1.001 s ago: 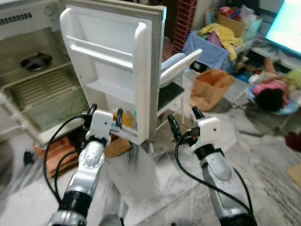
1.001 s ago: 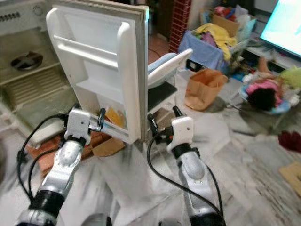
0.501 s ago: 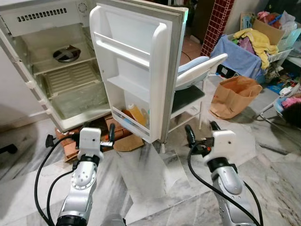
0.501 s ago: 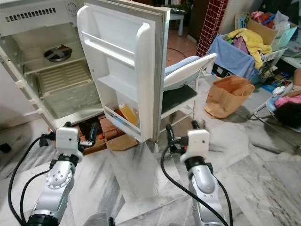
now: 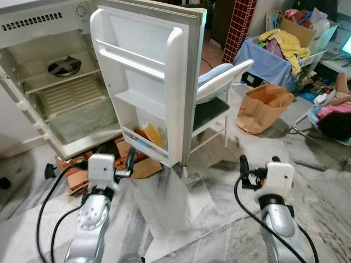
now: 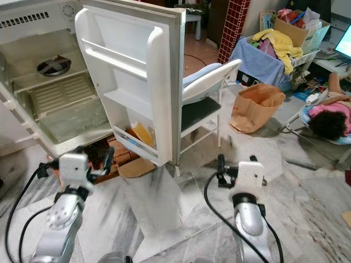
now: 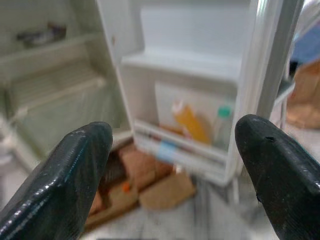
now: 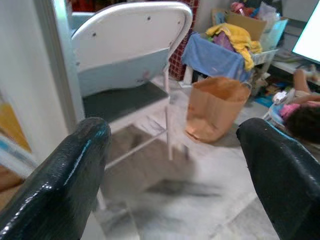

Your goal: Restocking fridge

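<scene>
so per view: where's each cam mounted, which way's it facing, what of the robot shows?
Left eye view: on the head, facing forward and down at the open fridge door, the folding chair and the marble floor; both silver arms show, left gripper and right gripper open.
Right eye view: the stereo twin, same scene, including the brown paper bag.
Left wrist view: along the left gripper's fingers at the door's bottom shelf and its orange bottle.
Right wrist view: along the right gripper's fingers at the chair and bag.
Shared: both wrist views catch the door's edge.
</scene>
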You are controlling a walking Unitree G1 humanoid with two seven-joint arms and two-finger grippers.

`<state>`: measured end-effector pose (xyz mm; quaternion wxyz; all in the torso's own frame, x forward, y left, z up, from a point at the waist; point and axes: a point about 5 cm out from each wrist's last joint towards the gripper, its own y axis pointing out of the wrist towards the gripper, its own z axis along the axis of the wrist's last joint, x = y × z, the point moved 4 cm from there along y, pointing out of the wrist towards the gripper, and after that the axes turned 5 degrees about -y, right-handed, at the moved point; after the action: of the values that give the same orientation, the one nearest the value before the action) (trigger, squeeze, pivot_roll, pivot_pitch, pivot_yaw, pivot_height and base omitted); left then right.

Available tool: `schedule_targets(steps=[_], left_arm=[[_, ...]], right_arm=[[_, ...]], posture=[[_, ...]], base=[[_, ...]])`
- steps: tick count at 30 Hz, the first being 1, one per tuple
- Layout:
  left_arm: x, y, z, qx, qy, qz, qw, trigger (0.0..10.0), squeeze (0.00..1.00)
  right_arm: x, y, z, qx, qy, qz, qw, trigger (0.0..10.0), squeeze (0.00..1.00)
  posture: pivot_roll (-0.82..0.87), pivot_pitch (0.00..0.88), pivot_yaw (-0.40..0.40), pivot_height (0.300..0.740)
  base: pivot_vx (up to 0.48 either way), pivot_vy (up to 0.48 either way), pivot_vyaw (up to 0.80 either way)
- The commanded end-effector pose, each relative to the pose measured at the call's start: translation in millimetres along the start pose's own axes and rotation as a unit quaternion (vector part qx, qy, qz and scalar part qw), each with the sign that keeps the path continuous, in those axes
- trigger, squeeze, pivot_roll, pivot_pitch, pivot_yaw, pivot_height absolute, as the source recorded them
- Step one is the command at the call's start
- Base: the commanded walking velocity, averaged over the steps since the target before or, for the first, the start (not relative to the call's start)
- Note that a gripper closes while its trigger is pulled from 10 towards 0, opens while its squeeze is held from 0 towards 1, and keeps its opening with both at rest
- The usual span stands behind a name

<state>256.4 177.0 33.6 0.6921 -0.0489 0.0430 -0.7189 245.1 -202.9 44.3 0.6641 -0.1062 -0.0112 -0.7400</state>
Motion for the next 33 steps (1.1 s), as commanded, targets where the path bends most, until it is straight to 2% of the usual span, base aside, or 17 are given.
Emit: schedule_targets(steps=[1, 4, 6, 9, 18, 23, 33], left_arm=[[-0.5, 2.7, 8.2, 0.011, 0.005, -0.004, 1.000, 10.0, 0.00], [-0.2, 5.4, 15.1, 0.026, 0.006, -0.007, 1.000, 10.0, 0.00], [-3.8, 9.3, 15.0, 0.019, 0.029, 0.005, 0.999, 10.0, 0.00], [0.1, 13.3, 20.5, 0.028, 0.020, -0.003, 0.999, 10.0, 0.00], [10.7, 15.3, 19.3, 0.028, 0.018, -0.010, 0.999, 10.0, 0.00], [13.5, 15.2, 17.4, 0.025, 0.016, -0.010, 1.000, 10.0, 0.00], [15.5, 16.1, 14.4, 0.018, 0.016, -0.003, 1.000, 10.0, 0.00]], right_arm=[[-7.4, 0.7, 7.4, 0.014, 0.002, 0.018, 1.000, 10.0, 0.00], [-12.4, 4.9, 13.9, 0.028, 0.009, 0.026, 0.999, 10.0, 0.00], [-14.2, 10.2, 17.7, 0.034, 0.005, 0.028, 0.999, 10.0, 0.00], [-9.9, 17.0, 24.2, 0.043, 0.005, 0.027, 0.999, 10.0, 0.00], [-1.1, 21.8, 29.8, 0.054, -0.004, 0.023, 0.998, 10.0, 0.00], [-3.2, 24.9, 33.7, 0.061, -0.006, 0.028, 0.998, 10.0, 0.00], [-10.0, 30.6, 40.3, 0.074, -0.016, 0.053, 0.996, 10.0, 0.00]], posture=[[-0.04, 0.000, 0.005, 0.740], [-0.03, 0.000, 0.006, 0.740], [-0.02, 0.000, 0.004, 0.740], [-0.03, 0.000, 0.002, 0.740], [-0.04, 0.000, 0.001, 0.740], [-0.04, 0.000, -0.003, 0.740], [-0.04, 0.000, -0.011, 0.740]], base=[[0.000, 0.000, 0.00], [0.000, 0.000, 0.00], [0.319, 0.000, 0.76], [0.374, -0.286, 0.75], [0.343, -0.331, 0.72], [0.292, -0.377, 0.64], [0.024, -0.435, 0.00]])
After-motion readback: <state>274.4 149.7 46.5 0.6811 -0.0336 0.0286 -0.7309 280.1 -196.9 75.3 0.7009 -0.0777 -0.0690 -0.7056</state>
